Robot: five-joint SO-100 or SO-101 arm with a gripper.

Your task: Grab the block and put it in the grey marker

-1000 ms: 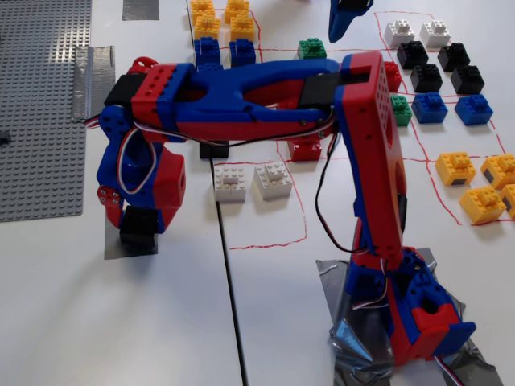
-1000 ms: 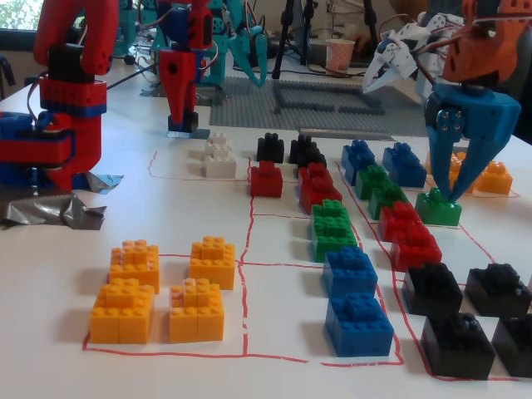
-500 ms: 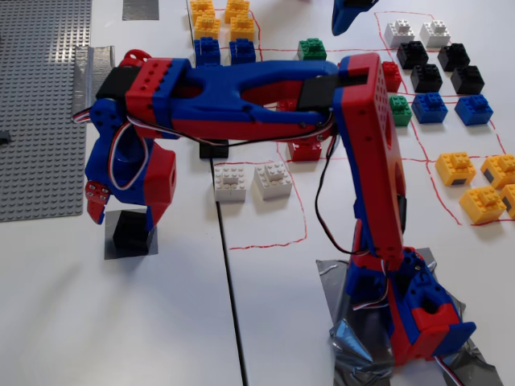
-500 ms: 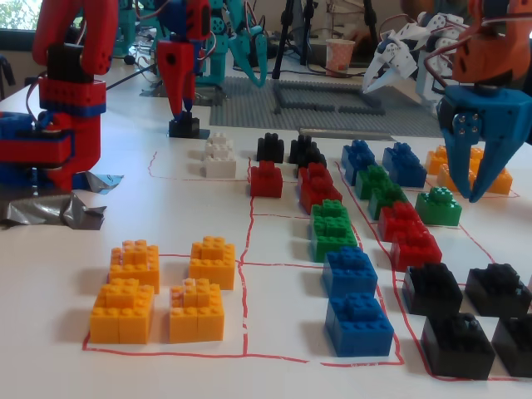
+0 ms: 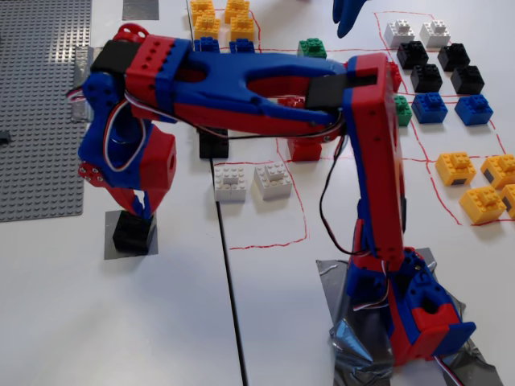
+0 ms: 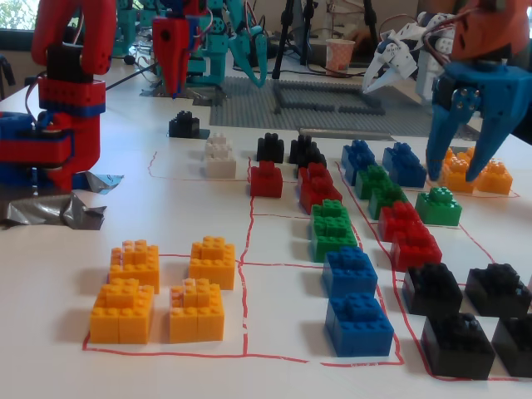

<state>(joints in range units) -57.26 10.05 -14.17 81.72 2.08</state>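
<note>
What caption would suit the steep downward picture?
Red-and-blue arm's gripper hangs above a small black studded brick sitting on a flat grey tape square.

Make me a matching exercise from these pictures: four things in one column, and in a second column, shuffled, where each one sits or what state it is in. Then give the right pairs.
Things
1. the block
2. the grey marker
3. the hand
4. the two white bricks

Places or states
A. side by side inside the red outline, close to the arm's upper link in a fixed view
B. flat on the white table, under a black brick
C. above the black brick, holding nothing
D. resting on the grey patch, free of the fingers

Pairs: 1-D, 2-B, 3-C, 4-A
</note>
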